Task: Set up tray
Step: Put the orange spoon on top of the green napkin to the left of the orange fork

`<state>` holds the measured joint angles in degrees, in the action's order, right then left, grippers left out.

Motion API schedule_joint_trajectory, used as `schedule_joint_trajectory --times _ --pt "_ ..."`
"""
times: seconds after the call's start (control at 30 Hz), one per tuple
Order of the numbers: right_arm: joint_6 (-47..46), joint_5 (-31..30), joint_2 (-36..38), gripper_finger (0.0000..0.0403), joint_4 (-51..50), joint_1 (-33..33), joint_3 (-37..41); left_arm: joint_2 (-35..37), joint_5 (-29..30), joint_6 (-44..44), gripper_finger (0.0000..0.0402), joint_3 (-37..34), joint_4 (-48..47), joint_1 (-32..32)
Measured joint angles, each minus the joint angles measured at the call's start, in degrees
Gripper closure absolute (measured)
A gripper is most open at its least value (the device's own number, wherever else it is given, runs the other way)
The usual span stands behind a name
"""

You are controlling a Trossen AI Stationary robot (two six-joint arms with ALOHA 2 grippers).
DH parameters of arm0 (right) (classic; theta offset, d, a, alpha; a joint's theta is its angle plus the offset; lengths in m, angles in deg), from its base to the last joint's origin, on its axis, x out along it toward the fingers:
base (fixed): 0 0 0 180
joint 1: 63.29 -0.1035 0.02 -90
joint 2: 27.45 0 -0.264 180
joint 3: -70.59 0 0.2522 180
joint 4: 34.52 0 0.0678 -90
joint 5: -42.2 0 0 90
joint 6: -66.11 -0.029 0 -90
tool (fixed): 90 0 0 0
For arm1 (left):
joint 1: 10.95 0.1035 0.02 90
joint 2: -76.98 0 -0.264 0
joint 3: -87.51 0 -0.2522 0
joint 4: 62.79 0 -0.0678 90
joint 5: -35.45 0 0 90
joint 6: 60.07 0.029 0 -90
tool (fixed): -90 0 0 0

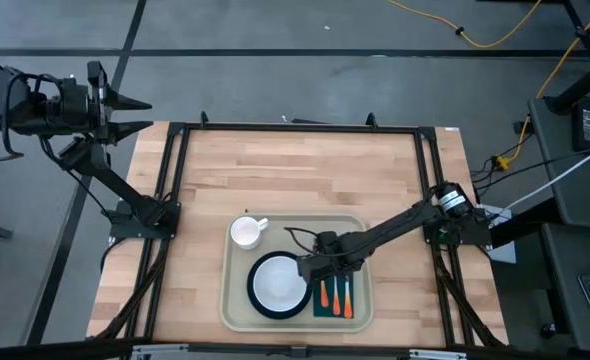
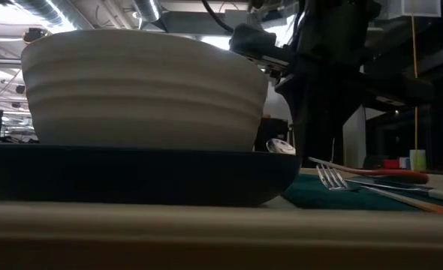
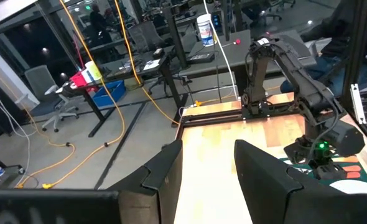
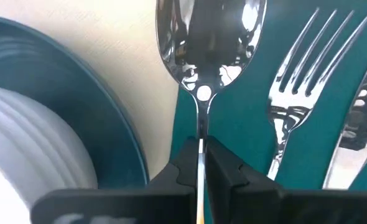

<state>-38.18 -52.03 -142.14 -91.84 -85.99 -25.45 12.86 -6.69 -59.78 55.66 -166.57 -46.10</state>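
Note:
The cream tray (image 1: 315, 228) lies at the table's near middle. On it are a white cup (image 1: 247, 232), a white bowl (image 1: 277, 283) on a dark plate (image 4: 59, 81), and a dark green napkin (image 4: 246, 137). A fork (image 4: 298, 74) and another orange-handled utensil (image 1: 348, 300) lie on the napkin. My right gripper (image 1: 310, 268) stands over the napkin's left edge beside the plate, shut on a spoon (image 4: 208, 43). My left gripper (image 1: 147, 114) is open and waits off the table's far left corner. My right gripper pinches the spoon's thin metal neck (image 4: 201, 127) just below its bowl, between the two fingertips (image 4: 227, 165). The fingers come from above, pointing down. The spoon lies at an angle to the fork, its bowl over the napkin's edge beside the plate. Whether it rests there or is lifted, I cannot tell.
The wooden table (image 1: 295, 170) shows bare wood across its far half, inside a black frame (image 1: 175, 170). In the low view the bowl and plate (image 2: 131, 172) fill the foreground. Cables and desks lie on the floor beyond the table.

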Motion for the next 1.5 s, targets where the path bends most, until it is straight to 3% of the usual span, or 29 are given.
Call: schedule_joint_trajectory --times 1.5 --pt "-4.8 4.6 -4.3 0.0389 3.0 -0.1 -0.1 0.0 0.0 2.0 0.0261 0.0 0.0 0.0"
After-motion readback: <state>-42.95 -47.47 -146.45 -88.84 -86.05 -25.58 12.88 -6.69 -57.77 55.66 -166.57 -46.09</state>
